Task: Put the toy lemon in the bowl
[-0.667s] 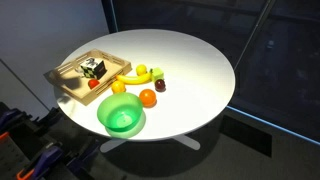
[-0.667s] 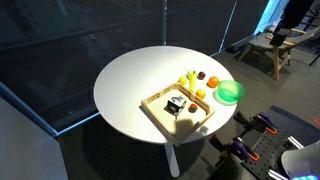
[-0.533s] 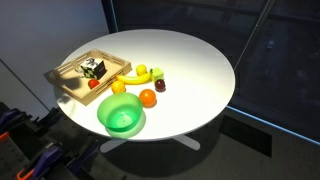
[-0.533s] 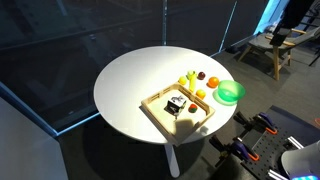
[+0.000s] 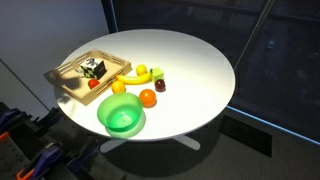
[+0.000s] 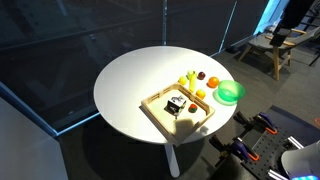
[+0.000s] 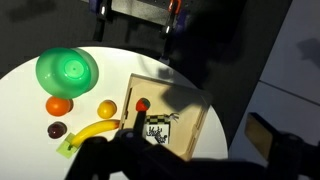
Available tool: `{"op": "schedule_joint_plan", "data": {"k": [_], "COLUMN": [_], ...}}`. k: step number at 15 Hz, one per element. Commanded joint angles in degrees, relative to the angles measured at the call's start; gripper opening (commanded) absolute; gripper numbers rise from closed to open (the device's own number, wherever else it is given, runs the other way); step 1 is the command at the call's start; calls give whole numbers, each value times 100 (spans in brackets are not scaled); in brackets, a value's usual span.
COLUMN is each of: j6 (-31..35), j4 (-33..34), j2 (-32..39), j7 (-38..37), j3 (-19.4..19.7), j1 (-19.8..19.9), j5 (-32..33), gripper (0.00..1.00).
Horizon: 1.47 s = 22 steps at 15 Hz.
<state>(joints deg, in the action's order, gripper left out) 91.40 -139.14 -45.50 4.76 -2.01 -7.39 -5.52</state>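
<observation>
The toy lemon [image 5: 119, 87] lies on the white round table between the wooden tray and the green bowl [image 5: 121, 118]. Both also show in an exterior view, the lemon [image 6: 200, 94] beside the bowl [image 6: 230, 92]. In the wrist view the lemon [image 7: 106, 110] lies right of an orange ball [image 7: 59, 105], below the bowl [image 7: 68, 70]. My gripper [image 7: 165, 160] is only a dark blurred mass along the bottom of the wrist view, high above the table. Its fingers cannot be made out. It is out of view in one exterior view and shows at the upper right of the other.
A flat wooden tray [image 5: 70, 80] holds a checkered block and a small red fruit [image 7: 142, 104]. A banana [image 7: 95, 130], a dark fruit [image 7: 57, 129] and a yellow-green fruit [image 5: 157, 73] lie near the lemon. The table edge runs close to the bowl.
</observation>
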Motion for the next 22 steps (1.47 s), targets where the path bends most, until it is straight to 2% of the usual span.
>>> {"op": "schedule_joint_plan", "data": {"k": [1,7,12,18,22], "j6": [68,479,1184,1912,1937], "j4": [112,321,396,390,471], "j2": [148,532,879,1412,1815], "j7": [-39,-154,-418,-1257,-1843], "j3": [-55,-22,-7,-34,67], "j1": [88,262,545,944,1206], "j5": [5,62,102,134,69], "gripper": [100,100,100,100,100]}}
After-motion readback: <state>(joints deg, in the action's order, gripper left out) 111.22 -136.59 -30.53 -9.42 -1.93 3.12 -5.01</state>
